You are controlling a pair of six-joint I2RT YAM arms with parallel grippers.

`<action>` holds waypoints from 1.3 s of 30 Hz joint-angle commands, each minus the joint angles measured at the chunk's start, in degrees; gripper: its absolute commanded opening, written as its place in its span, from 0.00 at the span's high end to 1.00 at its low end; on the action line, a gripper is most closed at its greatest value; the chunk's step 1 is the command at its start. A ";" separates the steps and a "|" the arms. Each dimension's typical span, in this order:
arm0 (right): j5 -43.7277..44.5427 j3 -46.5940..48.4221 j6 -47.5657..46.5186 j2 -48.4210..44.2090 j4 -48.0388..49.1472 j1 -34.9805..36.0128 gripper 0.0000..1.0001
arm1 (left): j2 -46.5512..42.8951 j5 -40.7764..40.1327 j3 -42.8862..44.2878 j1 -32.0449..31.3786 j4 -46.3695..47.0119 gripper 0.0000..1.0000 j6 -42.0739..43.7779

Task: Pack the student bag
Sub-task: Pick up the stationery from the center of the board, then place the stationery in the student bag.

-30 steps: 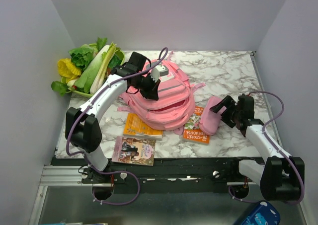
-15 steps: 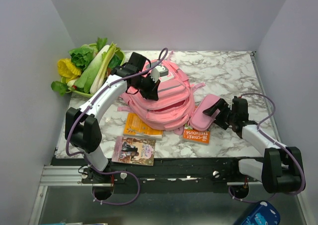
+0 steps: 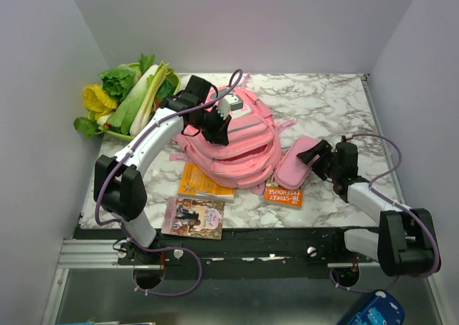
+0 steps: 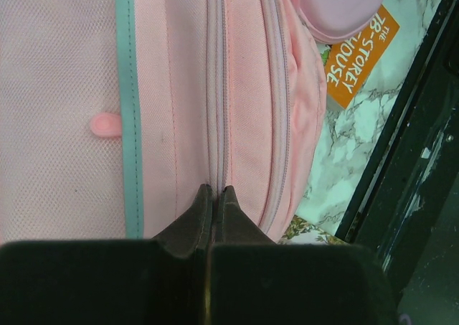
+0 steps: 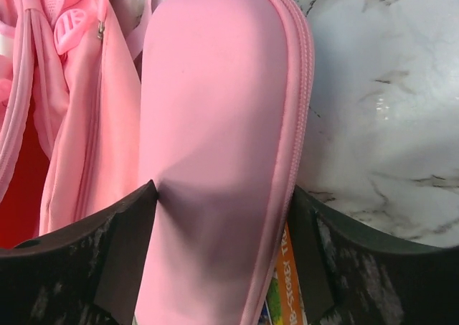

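Observation:
The student bag [image 3: 244,135] is a large pink backpack lying mid-table, its opening facing the front edge with a dark red inside showing. My left gripper [image 3: 217,128] rests on top of it, jaws shut and pinching the bag's fabric at a zip seam [image 4: 216,192]. My right gripper [image 3: 319,160] is closing on a small oblong pink pencil case [image 3: 294,166] right beside the bag's right side. In the right wrist view the case [image 5: 215,124] fills the gap between both fingers, with the bag [image 5: 72,124] just to its left.
An orange treehouse book [image 3: 283,194] lies under the case. Another orange book [image 3: 201,181] pokes out from under the bag's front left. A third book [image 3: 192,217] lies at the front edge. A bowl of leafy vegetables [image 3: 129,99] stands at the back left.
My right gripper has moved slightly left and begun to close on the pencil case at the bag's right side. The left arm and the bag have not moved.

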 commanded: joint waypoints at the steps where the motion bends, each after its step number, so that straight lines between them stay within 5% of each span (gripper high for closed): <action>1: -2.36 -2.27 3.14 5.36 11.95 0.29 0.22 | -1.48 4.19 0.98 -0.26 0.76 1.00 -0.29; 3: -3.16 -3.06 4.81 7.12 14.78 0.64 0.25 | -1.57 4.01 1.33 -0.26 0.15 1.00 0.15; 9: 0.78 -3.24 3.77 0.74 12.17 1.96 0.58 | -1.39 3.66 1.60 -0.26 -0.64 1.00 0.59; 14: 6.15 0.80 -0.45 -13.07 -1.10 2.49 0.64 | -1.13 4.18 2.91 -0.26 -0.73 1.00 0.42; 19: -0.16 2.48 2.17 -18.09 -5.07 2.66 0.74 | -1.48 4.28 3.44 -0.26 -0.12 1.00 0.15; 29: -17.65 1.68 17.38 -7.73 5.82 15.22 0.81 | -3.85 5.06 2.21 -0.26 7.87 1.00 -3.10; 39: -27.24 5.81 26.26 6.50 12.40 17.43 0.84 | -7.37 9.45 -0.42 -0.26 12.28 1.00 -4.77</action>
